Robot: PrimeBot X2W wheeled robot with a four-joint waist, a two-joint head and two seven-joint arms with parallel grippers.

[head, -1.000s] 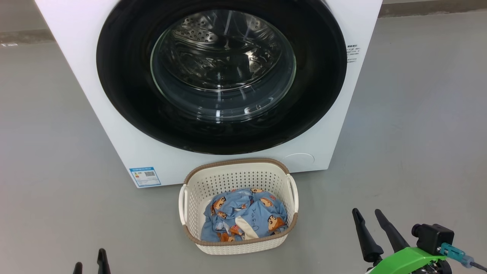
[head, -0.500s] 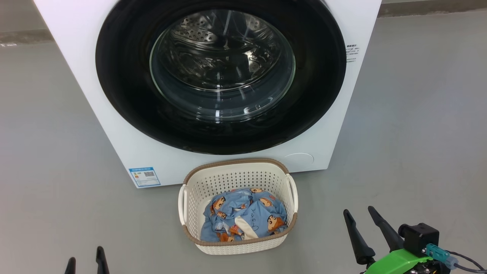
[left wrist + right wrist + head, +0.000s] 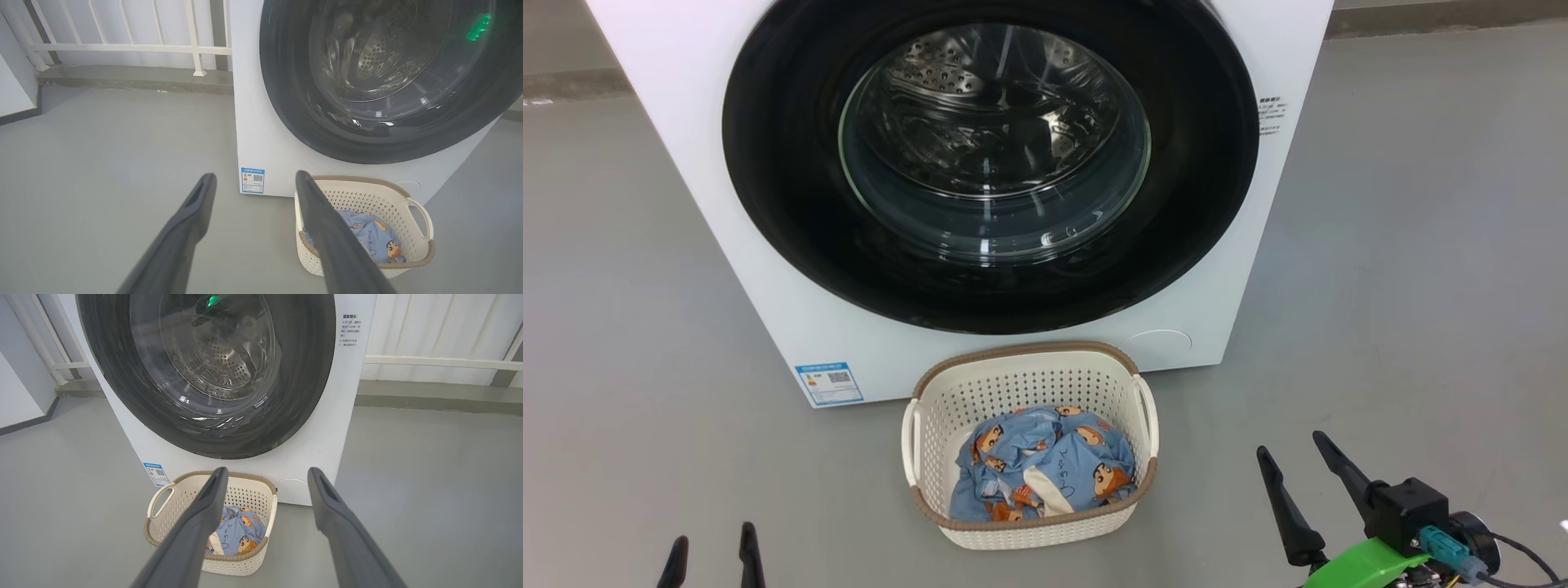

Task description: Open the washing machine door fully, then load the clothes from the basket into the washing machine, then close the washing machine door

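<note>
The white washing machine [image 3: 768, 269] stands ahead with its round black-rimmed door [image 3: 792, 204] closed flat against the front; the steel drum shows through the glass. On the floor before it sits the cream basket [image 3: 1029, 376] holding the light blue cartoon-print clothes [image 3: 1045, 474]. My right gripper [image 3: 1294, 449] hovers open to the right of the basket, well apart from it. At the lower left, my left gripper [image 3: 711, 543] is open too, only its fingertips showing. The left wrist view has the basket [image 3: 416, 228] and clothes [image 3: 372, 241] behind its right finger; the right wrist view has the basket [image 3: 163, 514] behind its left finger.
Grey floor [image 3: 1421, 286] spreads on both sides of the machine. A white railing [image 3: 122, 47] on a low kerb runs behind it. A blue label sticker [image 3: 829, 382] is on the machine's lower left corner, and a round cover [image 3: 1160, 341] on its lower right.
The right gripper has drifted a little left and up in the head view. The left fingertips have risen slightly. The whole picture has shifted slightly, so the camera moved.
</note>
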